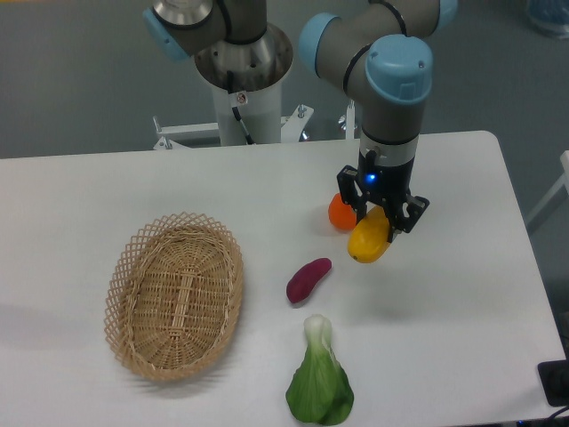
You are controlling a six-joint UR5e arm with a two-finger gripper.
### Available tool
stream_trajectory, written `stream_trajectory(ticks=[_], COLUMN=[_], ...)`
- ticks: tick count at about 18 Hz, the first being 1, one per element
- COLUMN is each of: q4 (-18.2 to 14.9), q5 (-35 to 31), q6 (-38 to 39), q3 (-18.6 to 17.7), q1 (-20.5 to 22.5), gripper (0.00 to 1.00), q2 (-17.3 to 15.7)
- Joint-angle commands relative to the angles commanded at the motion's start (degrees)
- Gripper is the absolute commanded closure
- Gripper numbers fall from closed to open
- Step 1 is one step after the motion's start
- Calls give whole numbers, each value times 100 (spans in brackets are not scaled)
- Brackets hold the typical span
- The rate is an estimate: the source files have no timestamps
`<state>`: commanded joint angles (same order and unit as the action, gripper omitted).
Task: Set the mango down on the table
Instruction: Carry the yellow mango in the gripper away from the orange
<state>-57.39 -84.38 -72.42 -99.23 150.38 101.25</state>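
The mango [369,240], a smooth yellow oblong fruit with an orange tinge, is held between the fingers of my gripper [380,216], which is shut on it. It hangs tilted well above the white table [462,294], right of centre. Its upper part is hidden by the fingers. Its lower end does not touch the tabletop.
A round orange fruit [340,213] lies just left of the gripper. A purple sweet potato [308,278] lies left of and below the mango. A green leafy vegetable [319,382] lies near the front edge. An oval wicker basket [175,295] stands on the left.
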Motion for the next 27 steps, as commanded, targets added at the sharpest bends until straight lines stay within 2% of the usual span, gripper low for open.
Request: stream_trajectory(ticks=[8,17,21,23,27], q4=[18,-35,44,44,26], q5=[0,0,-9,9,9], q6=[-26,-720,-1237,-1642,-1487], q3=[-17,-202,-421,-553,-519], q1=[26,272,605,913,1143], gripper=[49,49,49,49,49], q2=[9,-79,-62,-62,87])
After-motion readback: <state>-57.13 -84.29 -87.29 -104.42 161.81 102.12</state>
